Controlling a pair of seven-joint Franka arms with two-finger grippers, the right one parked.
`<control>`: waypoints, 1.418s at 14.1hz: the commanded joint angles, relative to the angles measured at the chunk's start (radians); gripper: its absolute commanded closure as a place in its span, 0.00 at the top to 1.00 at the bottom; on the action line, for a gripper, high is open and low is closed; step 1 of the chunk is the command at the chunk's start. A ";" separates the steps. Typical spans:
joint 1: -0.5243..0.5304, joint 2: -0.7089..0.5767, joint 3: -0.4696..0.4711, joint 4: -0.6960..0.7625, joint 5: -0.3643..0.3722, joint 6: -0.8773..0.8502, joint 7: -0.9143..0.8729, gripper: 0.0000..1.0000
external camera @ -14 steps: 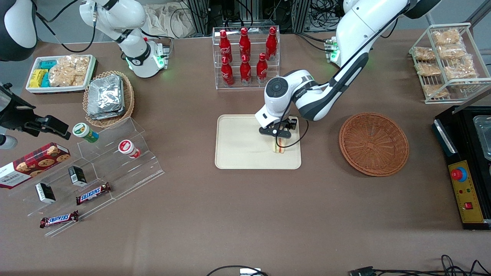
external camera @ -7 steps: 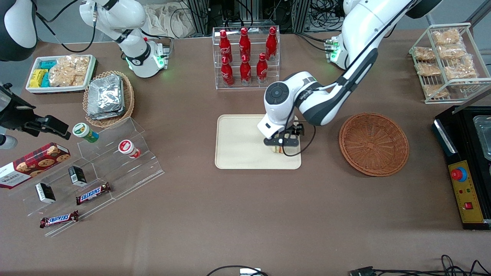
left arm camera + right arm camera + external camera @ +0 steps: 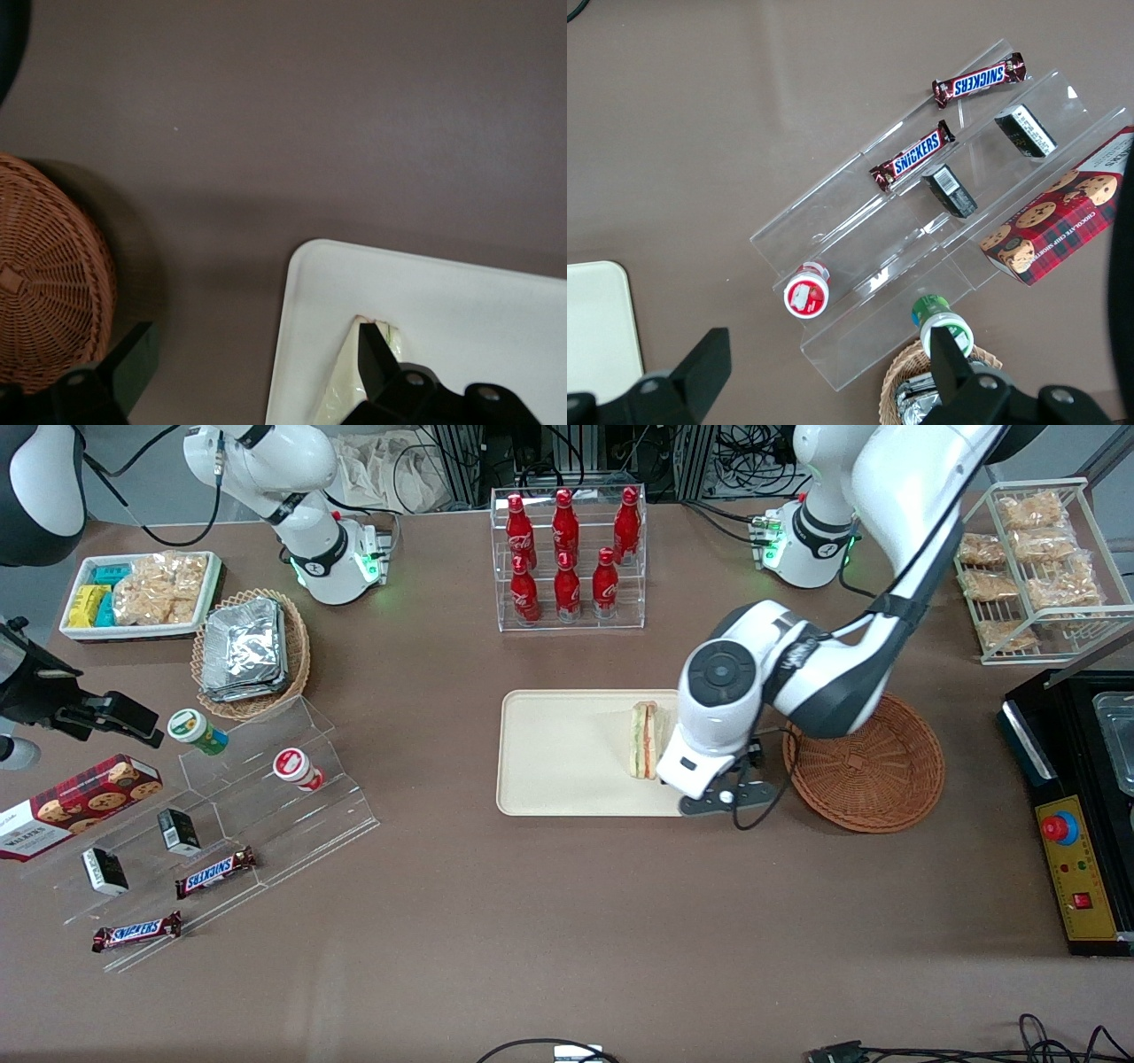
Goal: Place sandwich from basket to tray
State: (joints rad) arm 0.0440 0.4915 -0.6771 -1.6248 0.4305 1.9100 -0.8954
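The sandwich [image 3: 645, 740], a pale wedge with green, orange and red layers, stands on edge on the cream tray [image 3: 558, 762], at the tray's end nearest the basket. The reddish-brown wicker basket [image 3: 864, 757] holds nothing. My gripper [image 3: 719, 799] hangs over the tray's corner and the table strip between tray and basket, nearer the front camera than the sandwich. It is open. In the left wrist view the fingers [image 3: 131, 356] are spread wide around bare table and tray rim [image 3: 288, 336], with the sandwich [image 3: 341, 381] beside one finger and the basket [image 3: 44, 274] beside the other.
A clear rack of red bottles [image 3: 567, 549] stands farther from the camera than the tray. A wire rack of snack bags [image 3: 1036, 567] and a black machine [image 3: 1081, 797] are at the working arm's end. An acrylic stepped display [image 3: 221, 806] and a foil-packet basket [image 3: 252, 651] lie toward the parked arm's end.
The gripper let go of the sandwich, which now stands free on the tray. The arm rose and swung off the sandwich toward the basket and the front camera.
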 commanded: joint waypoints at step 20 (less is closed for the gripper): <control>0.180 -0.376 0.306 0.088 -0.414 -0.371 0.745 1.00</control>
State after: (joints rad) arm 0.2742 0.1804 -0.4467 -1.5109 0.0399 1.5538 -0.2035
